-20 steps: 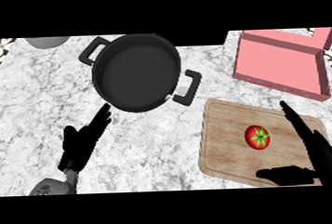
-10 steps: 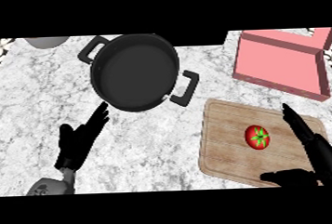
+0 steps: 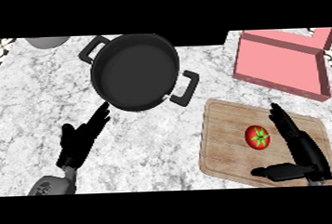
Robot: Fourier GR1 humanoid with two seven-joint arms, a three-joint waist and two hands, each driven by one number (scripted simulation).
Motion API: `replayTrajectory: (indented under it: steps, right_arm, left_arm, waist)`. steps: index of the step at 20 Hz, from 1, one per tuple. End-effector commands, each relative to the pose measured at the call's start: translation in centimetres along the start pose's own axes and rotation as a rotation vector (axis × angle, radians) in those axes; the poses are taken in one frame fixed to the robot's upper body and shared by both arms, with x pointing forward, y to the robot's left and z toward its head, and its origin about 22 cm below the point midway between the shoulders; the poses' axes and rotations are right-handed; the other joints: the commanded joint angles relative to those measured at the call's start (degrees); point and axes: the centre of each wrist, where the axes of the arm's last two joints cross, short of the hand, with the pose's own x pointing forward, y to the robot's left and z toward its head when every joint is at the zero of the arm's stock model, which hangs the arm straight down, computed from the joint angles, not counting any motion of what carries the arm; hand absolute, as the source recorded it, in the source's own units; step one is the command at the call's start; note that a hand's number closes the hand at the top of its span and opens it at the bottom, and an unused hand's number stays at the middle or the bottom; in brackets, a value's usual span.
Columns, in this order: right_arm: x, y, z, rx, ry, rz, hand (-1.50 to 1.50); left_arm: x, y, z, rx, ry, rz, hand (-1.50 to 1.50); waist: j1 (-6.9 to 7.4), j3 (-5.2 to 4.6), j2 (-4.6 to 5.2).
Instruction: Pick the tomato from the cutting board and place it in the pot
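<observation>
So the tomato (image 3: 260,136) was sitting just left of centre on the wooden cutting board (image 3: 225,144), green stem up, nothing touching it. The right hand (image 3: 301,148) was over the board's right side, fingers stretched straight toward the far edge and the thumb sticking out left along the near part of the board. Wide open, holding nothing. The tomato lay just to the left of those fingers, tucked into the gap between fingers and thumb, near but clearly not touching as far as I could tell.

That's the bit that mattered imo: the tomato was to the hand's left, so the hand only needed a short sideways shift left and then to close around it. It's round, so no long axis to fuss over.

The left hand (image 3: 80,140) was way over on the marble counter (image 3: 31,114), also open and empty, fingertips pointing at the near rim of the black pot (image 3: 135,70). It was well apart from the tomato, so the right hand was obviously the closer one. The pot sat far-left of the board with nothing visible inside.
</observation>
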Motion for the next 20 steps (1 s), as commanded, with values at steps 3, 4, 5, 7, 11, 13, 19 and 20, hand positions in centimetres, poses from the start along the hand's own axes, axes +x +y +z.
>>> replayTrajectory:
  steps: [3, 4, 5, 7, 11, 13, 19, 20]
  right_arm:
    - [-3.8, 0.7, -0.9, 0.028, 0.012, -0.096, -1.50]
    - [-2.8, 0.7, -2.6, 0.027, 0.011, -0.105, -1.50]
    - [-2.9, 2.9, -2.1, 0.020, 0.013, -0.096, -1.50]
    - [-5.4, 3.0, -1.4, 0.041, 0.003, -0.062, 1.50]
    - [-4.2, 2.9, -4.3, 0.066, -0.054, 0.026, 1.50]
    - [-5.7, 3.5, -2.7, 0.050, -0.056, -0.035, 1.50]
    - [-6.9, 3.4, -3.1, 0.052, -0.088, -0.112, 1.50]
    - [-6.8, 5.3, -3.9, 0.065, -0.085, -0.121, 1.50]
  left_arm:
    - [1.7, 1.1, 0.0, 0.002, 0.000, 0.011, 0.00]
    - [0.2, -0.8, -0.6, -0.022, 0.015, 0.000, 0.00]
    - [1.6, 0.3, 0.8, 0.012, 0.013, 0.001, 0.00]
    - [-0.5, -0.9, 0.0, 0.000, -0.005, 0.007, 0.00]
    - [1.3, -0.4, 0.7, -0.007, 0.008, -0.013, 0.00]
    - [1.3, -1.2, 1.4, -0.002, 0.000, -0.011, 0.00]
    - [0.7, -0.3, 0.5, -0.018, 0.010, -0.010, 0.00]
    - [0.7, 0.0, 0.2, -0.008, 0.004, -0.003, 0.00]
  waist:
    - [0.18, -0.11, 0.12]
    - [0.10, -0.12, 0.15]
    - [0.18, -0.12, 0.08]
    - [0.11, -0.12, 0.17]
    - [0.40, -0.11, 0.15]
    - [0.52, -0.08, 0.11]
    - [0.52, -0.08, 0.29]
    - [0.79, -0.07, 0.39]
